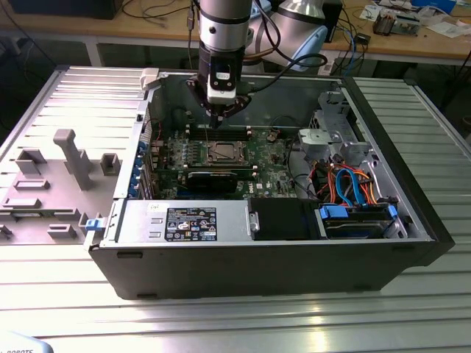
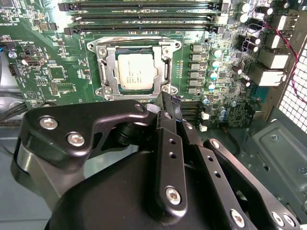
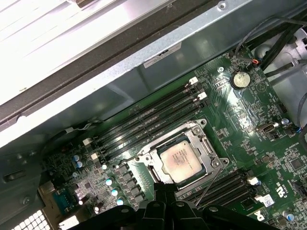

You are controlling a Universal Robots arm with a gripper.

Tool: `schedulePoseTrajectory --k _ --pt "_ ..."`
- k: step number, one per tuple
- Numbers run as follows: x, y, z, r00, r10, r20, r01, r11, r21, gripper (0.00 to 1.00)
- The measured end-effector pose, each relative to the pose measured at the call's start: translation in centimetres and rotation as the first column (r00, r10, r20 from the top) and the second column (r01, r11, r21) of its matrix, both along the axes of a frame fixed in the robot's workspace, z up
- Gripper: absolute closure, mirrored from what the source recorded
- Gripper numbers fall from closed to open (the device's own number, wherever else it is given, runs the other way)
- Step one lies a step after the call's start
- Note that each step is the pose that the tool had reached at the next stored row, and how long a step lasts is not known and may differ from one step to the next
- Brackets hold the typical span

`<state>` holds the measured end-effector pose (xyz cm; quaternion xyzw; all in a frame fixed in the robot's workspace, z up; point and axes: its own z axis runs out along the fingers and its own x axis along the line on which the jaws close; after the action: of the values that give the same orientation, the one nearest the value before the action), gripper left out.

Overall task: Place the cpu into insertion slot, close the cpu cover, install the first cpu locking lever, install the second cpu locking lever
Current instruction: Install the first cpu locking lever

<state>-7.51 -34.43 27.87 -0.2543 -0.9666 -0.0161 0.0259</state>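
The cpu (image 2: 135, 71) lies flat in the insertion slot (image 2: 134, 44) on the green motherboard, its silver top showing through the window of the cpu cover (image 2: 109, 67), which lies down around it. In the first wrist view the cpu (image 3: 180, 163) has a thin locking lever (image 3: 207, 184) standing off beside the socket. My gripper (image 2: 164, 98) hovers just above the socket's edge, fingers together and holding nothing. In the exterior view the gripper (image 1: 218, 118) hangs over the cpu (image 1: 221, 152) inside the open computer case.
Long black memory slots (image 2: 144, 19) run along one side of the socket. The case wall (image 3: 120, 81) rises just beyond them. A black card (image 1: 213, 179), a power supply (image 1: 184, 220) and a drive cage with cables (image 1: 353, 184) surround the board. A grey fixture (image 1: 66, 158) stands outside.
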Motion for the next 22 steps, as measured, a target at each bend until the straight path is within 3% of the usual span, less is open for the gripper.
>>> schedulePoseTrajectory --k 22 --pt "-0.25 0.00 0.00 0.9999 0.014 0.0000 -0.014 0.9999 0.0010 0.89"
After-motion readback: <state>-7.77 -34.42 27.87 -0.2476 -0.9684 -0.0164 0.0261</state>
